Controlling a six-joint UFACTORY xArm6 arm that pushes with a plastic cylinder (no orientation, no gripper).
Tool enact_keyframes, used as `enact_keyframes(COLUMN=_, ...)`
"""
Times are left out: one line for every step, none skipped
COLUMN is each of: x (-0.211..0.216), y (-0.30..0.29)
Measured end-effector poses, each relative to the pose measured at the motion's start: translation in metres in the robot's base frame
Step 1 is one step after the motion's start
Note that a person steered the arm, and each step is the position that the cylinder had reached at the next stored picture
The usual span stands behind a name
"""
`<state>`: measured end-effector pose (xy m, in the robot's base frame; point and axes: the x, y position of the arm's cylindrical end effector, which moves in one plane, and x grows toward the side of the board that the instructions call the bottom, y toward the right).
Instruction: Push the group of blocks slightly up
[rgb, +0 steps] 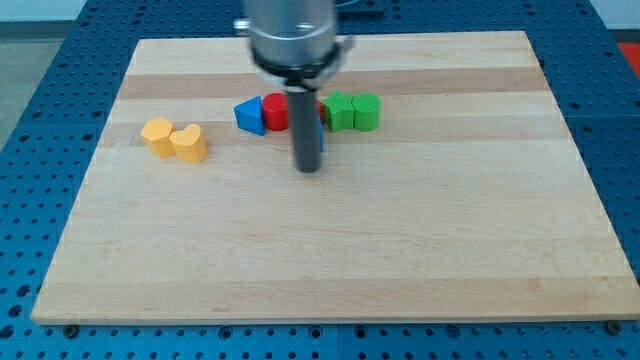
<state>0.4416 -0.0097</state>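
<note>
A row of blocks lies near the view's top centre on the wooden board (400, 230): a blue triangle (249, 115), a red round block (275, 111), a green star-like block (340, 111) and a green round block (366, 112). A bit of another blue block (320, 140) shows behind the rod, mostly hidden. My tip (309, 168) rests on the board just below the row, under the gap between the red and green blocks.
Two yellow blocks sit together at the view's left: a hexagon (157, 134) and a heart (189, 143). The arm's grey body (292, 35) hangs over the board's top edge. Blue pegboard (40, 120) surrounds the board.
</note>
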Motion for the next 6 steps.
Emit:
enact_keyframes(x=-0.018, y=0.051)
enact_keyframes(x=-0.038, y=0.056)
enact_keyframes(x=-0.039, y=0.038)
enact_keyframes(x=-0.039, y=0.011)
enact_keyframes(x=-0.039, y=-0.018)
enact_keyframes(x=-0.039, y=-0.049)
